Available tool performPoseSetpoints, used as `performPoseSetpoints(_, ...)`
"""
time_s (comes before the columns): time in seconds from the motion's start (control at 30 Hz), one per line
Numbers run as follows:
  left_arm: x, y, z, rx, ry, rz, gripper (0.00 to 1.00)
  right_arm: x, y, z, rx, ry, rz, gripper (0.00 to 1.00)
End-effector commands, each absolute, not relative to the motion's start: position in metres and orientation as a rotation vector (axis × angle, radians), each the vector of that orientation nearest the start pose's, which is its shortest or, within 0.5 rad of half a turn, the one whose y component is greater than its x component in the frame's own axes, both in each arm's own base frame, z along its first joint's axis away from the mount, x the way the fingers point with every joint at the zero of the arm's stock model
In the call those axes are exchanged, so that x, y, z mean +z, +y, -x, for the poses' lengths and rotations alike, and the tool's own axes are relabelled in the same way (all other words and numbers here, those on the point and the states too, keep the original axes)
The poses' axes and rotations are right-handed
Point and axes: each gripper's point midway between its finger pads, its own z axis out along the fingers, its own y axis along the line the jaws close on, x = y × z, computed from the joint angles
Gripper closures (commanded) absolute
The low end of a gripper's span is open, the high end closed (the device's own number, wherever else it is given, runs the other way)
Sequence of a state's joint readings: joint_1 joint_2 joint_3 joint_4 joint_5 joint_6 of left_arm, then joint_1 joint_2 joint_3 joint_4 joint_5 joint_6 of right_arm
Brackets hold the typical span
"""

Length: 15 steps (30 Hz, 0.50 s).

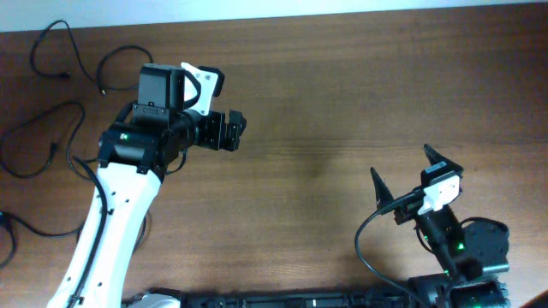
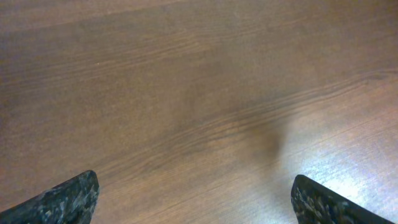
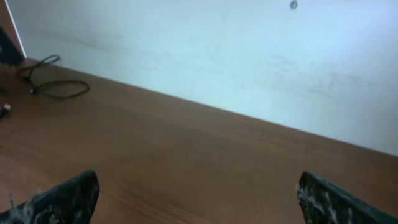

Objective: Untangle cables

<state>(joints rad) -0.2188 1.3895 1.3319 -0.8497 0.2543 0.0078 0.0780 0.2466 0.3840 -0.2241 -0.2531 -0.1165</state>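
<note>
Several thin black cables lie as separate loose loops at the table's left in the overhead view: one at the far corner, one beside the left arm, one lower, one at the left edge. My left gripper is open and empty over bare wood to the right of them; its wrist view shows only table. My right gripper is open and empty at the near right. Its wrist view shows a cable loop far off at the left.
The brown wooden table ends at a white wall along its far edge. The left arm's white link lies over the near left part of the table, close to the lower cables. The right arm's base sits at the near right.
</note>
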Motion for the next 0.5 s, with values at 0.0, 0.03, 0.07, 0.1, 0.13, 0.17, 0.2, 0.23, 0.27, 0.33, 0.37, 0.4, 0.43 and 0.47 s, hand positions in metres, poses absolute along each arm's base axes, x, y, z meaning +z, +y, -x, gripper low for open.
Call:
performPoseSetpoints(0.0, 0.238, -0.123, -0.351, -0.405, 2.426, -0.401, 0.01, 0.246, 0.060, -0.230, 0.164, 1.561, 0.352, 0.02)
performPoseSetpoints(0.03, 0.238, -0.123, -0.351, -0.405, 2.426, -0.401, 0.01, 0.245, 0.060, -0.228, 0.163, 1.554, 0.352, 0.02)
performPoseSetpoints(0.07, 0.238, -0.123, -0.351, -0.405, 2.426, -0.401, 0.01, 0.244, 0.060, -0.228, 0.162, 1.549, 0.352, 0.02)
performPoseSetpoints(0.1, 0.238, -0.123, -0.351, -0.405, 2.426, -0.401, 0.01, 0.242, 0.059, -0.227, 0.159, 1.545, 0.349, 0.01)
performPoseSetpoints(0.13, 0.238, -0.123, -0.351, -0.405, 2.426, -0.401, 0.01, 0.241, 0.059, -0.226, 0.160, 1.543, 0.349, 0.02)
performPoseSetpoints(0.17, 0.238, -0.123, -0.351, -0.405, 2.426, -0.401, 0.01, 0.241, 0.060, -0.226, 0.161, 1.543, 0.350, 0.02)
performPoseSetpoints(0.2, 0.238, -0.123, -0.351, -0.405, 2.426, -0.401, 0.01, 0.241, 0.059, -0.226, 0.160, 1.541, 0.350, 0.02)
performPoseSetpoints(0.23, 0.238, -0.123, -0.351, -0.405, 2.426, -0.401, 0.01, 0.242, 0.059, -0.226, 0.157, 1.538, 0.348, 0.02)
performPoseSetpoints(0.27, 0.238, -0.123, -0.351, -0.405, 2.426, -0.401, 0.01, 0.243, 0.059, -0.225, 0.156, 1.532, 0.348, 0.02)
performPoseSetpoints(0.33, 0.238, -0.123, -0.351, -0.405, 2.426, -0.401, 0.01, 0.247, 0.059, -0.223, 0.153, 1.515, 0.347, 0.02)
performPoseSetpoints(0.37, 0.238, -0.123, -0.351, -0.405, 2.426, -0.401, 0.01, 0.249, 0.058, -0.221, 0.148, 1.504, 0.343, 0.02)
performPoseSetpoints(0.4, 0.238, -0.123, -0.351, -0.405, 2.426, -0.401, 0.01, 0.252, 0.055, -0.221, 0.135, 1.495, 0.331, 0.02)
performPoseSetpoints(0.43, 0.238, -0.123, -0.351, -0.405, 2.426, -0.401, 0.01, 0.254, 0.053, -0.220, 0.125, 1.485, 0.321, 0.02)
performPoseSetpoints(0.47, 0.238, -0.123, -0.351, -0.405, 2.426, -0.401, 0.01, 0.256, 0.052, -0.219, 0.118, 1.477, 0.315, 0.02)
